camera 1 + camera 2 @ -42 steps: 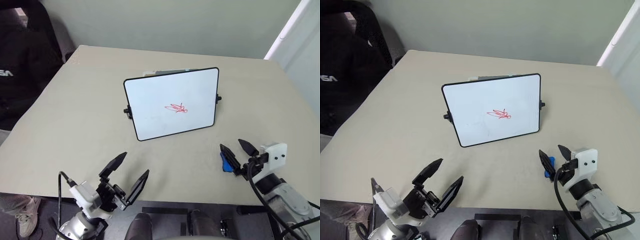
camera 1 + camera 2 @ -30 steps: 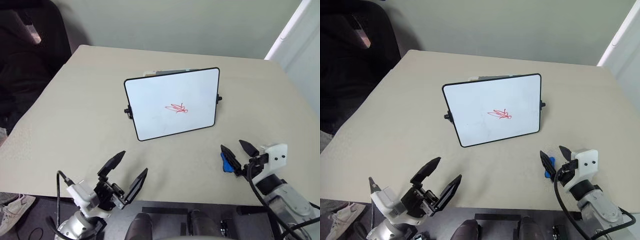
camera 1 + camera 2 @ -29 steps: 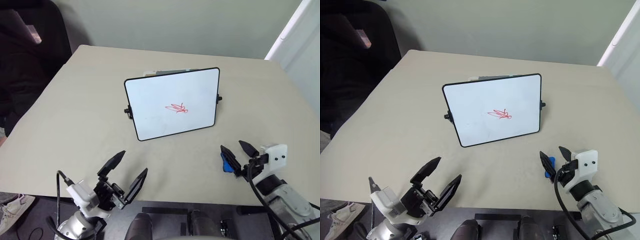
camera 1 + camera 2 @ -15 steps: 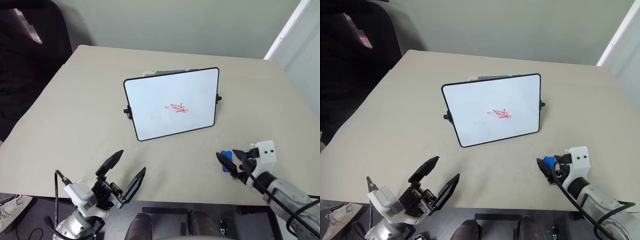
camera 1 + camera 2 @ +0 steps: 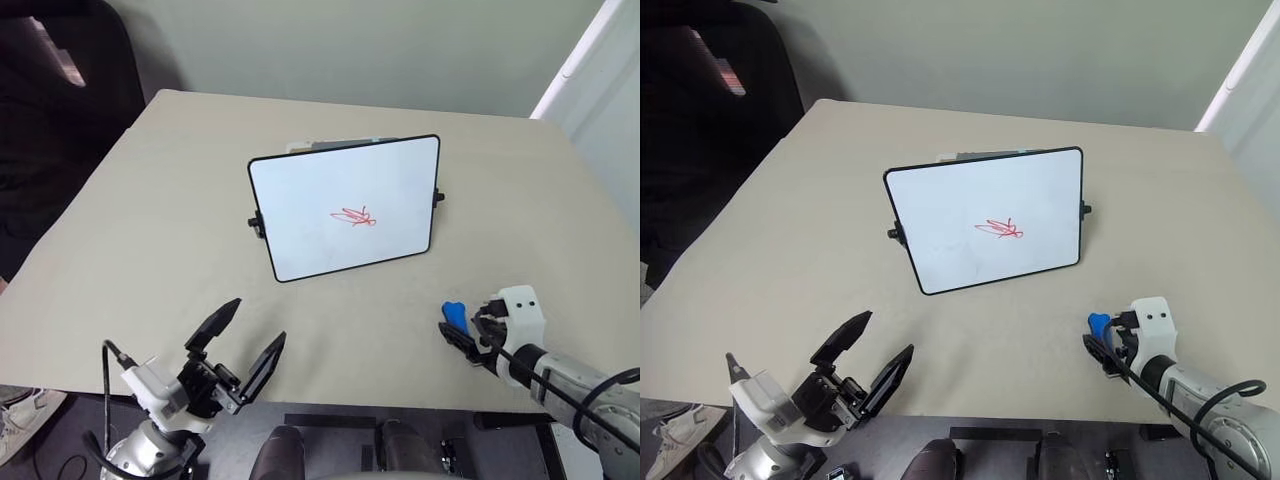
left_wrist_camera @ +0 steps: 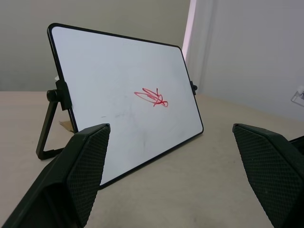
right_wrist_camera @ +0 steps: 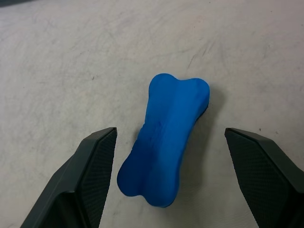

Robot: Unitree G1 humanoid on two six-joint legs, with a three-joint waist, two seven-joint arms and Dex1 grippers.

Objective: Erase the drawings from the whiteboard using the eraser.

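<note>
- The desk (image 5: 140, 230) is a plain beige top, bare apart from the task's things and something grey and white behind the whiteboard; a pale wall stands behind it.
- At the far left, past the desk's edge, sits a dark chair (image 5: 50, 110).
- The left hand (image 5: 238, 340) hangs at the desk's near left edge, its two black fingers (image 6: 85, 166) spread wide and grasping nothing.
- The whiteboard (image 5: 345, 205) stands propped near the desk's middle, leaning back on a black stand, face toward the robot.
- The drawings (image 5: 354, 216), a small red scribble, sit near the middle of the whiteboard, slightly right of centre.
- The eraser (image 7: 166, 135), a blue bone-shaped piece, lies flat on the desk near its near right edge, well apart from the whiteboard.
- The right hand (image 7: 168, 190) points down at the eraser, fingers released and wide, one on each side of it; neither touches it.
- A white panel (image 5: 590, 80) rises at the far right.
</note>
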